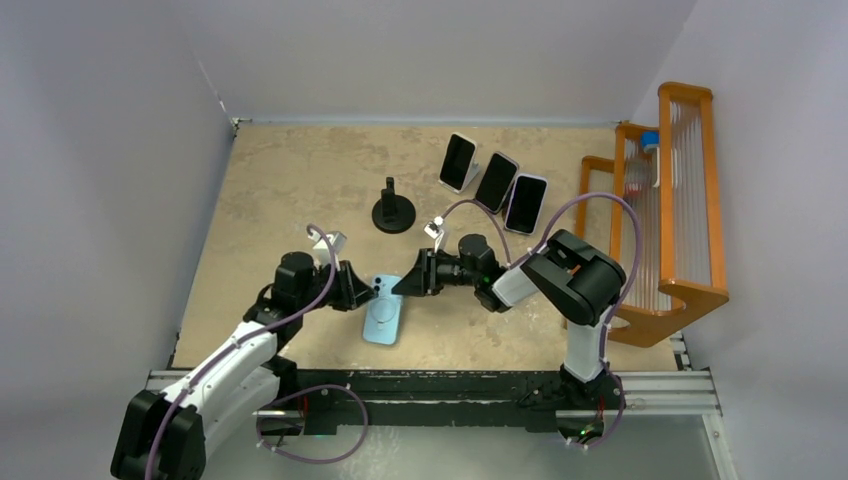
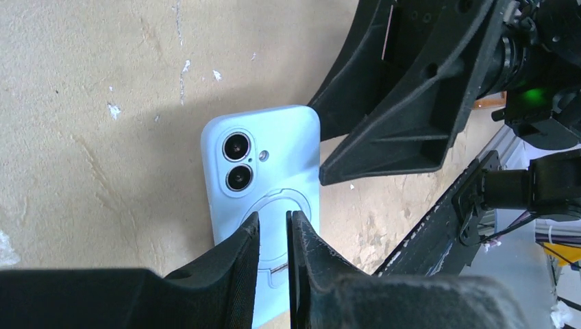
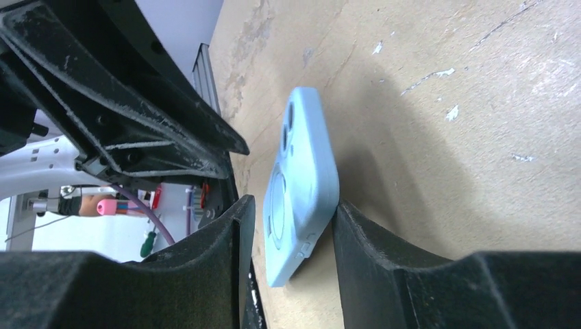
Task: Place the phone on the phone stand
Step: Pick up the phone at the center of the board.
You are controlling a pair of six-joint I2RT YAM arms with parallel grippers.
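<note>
- Your right gripper (image 3: pixel 294 205) is half closed, closing on the light-blue phone (image 3: pixel 305 178) at one long edge, with a finger to each side.
- The phone is tipped up off the table (image 3: pixel 445 82), camera side toward your left arm.
- Your left gripper (image 2: pixel 274 218) is barely parted over the phone's back and holds nothing.
- The black stand (image 1: pixel 394 212) sits well behind both grippers.
</note>
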